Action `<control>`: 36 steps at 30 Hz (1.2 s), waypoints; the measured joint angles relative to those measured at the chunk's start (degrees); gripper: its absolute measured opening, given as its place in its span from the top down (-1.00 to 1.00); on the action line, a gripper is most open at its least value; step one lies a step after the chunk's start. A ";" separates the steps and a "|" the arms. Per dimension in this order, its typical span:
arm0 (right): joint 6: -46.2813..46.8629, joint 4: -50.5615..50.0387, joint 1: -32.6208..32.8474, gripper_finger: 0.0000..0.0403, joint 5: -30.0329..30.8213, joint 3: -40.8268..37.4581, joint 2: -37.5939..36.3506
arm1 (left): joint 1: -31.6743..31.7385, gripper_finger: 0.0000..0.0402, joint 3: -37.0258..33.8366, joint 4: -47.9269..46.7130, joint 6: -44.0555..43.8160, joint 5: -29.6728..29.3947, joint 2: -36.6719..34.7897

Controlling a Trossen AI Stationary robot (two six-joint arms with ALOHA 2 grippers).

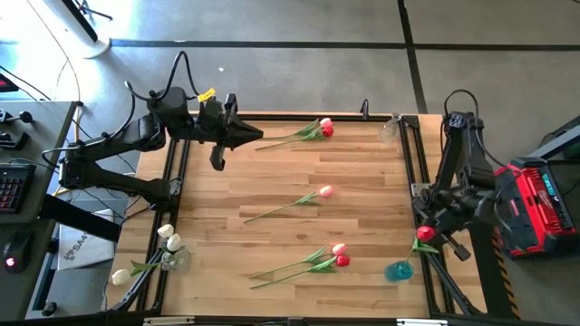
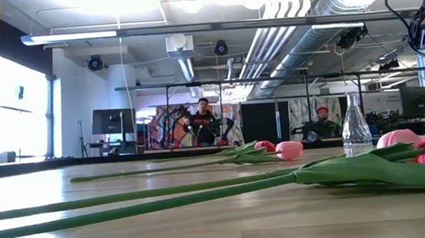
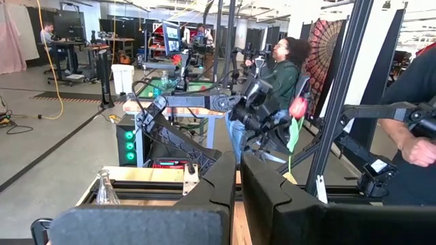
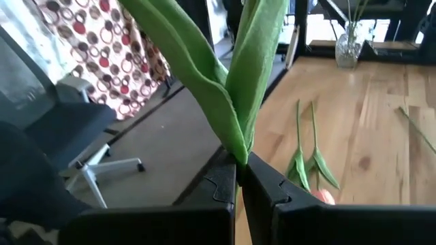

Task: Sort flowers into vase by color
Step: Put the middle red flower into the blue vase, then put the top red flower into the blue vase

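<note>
My right gripper (image 1: 428, 237) stands at the table's right edge, shut on a red tulip (image 1: 424, 234) just above a blue vase (image 1: 399, 270). My left gripper (image 1: 246, 137) hovers shut over the far left of the table, touching nothing. Five tulips lie flat on the wood: a red and pink pair (image 1: 319, 129) by the far edge, a single pink one (image 1: 324, 191) mid-table, and a pink and red pair (image 1: 340, 255) nearer. White tulips (image 1: 168, 237) stand in a clear vase (image 1: 174, 259) at the near left corner. My right gripper pinches the red tulip between its two fingers at the stem, where the green leaves (image 4: 240, 146) start. The fingers point roughly level toward the table's left and lie across the stem. The tulip is lifted clear and upright, head (image 3: 298, 107) above and stem (image 1: 412, 255) hanging toward the blue vase.
An empty clear vase (image 1: 390, 132) stands at the far right corner, also the bottle-shaped glass (image 2: 356, 126) in the low view. One white tulip (image 1: 120, 276) leans out of the vase at the near left corner. Black frame rails (image 1: 419, 172) border the table. People (image 3: 283, 68) stand beyond the table.
</note>
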 joint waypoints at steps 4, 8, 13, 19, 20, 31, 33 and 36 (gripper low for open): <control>2.10 2.41 0.00 1.00 -0.52 -4.41 0.01 | -0.02 0.95 0.00 0.00 0.00 -0.01 0.01; 3.37 6.93 0.00 1.00 -2.71 -7.63 0.02 | 0.00 0.95 0.00 0.00 0.00 0.00 0.00; 3.42 9.40 0.00 1.00 -4.66 -9.27 0.06 | -0.02 0.95 0.00 -0.01 0.00 0.00 0.00; 2.94 8.46 0.00 0.99 -5.56 -9.41 0.34 | -0.02 0.95 0.00 0.00 0.00 0.00 0.00; 2.70 8.06 0.00 0.96 -5.57 -9.40 0.43 | 0.00 0.95 0.00 0.00 0.00 0.00 0.01; 2.65 5.29 0.00 0.31 -6.14 -9.42 0.48 | -0.01 0.95 0.00 -0.01 0.00 -0.01 0.00; 3.07 4.97 0.00 0.25 -6.50 -9.42 0.48 | 0.00 0.95 0.00 0.00 0.00 0.00 0.00; 3.09 4.64 0.00 0.23 -6.71 -9.42 0.46 | -0.02 0.95 -0.01 -0.02 0.00 -0.01 0.00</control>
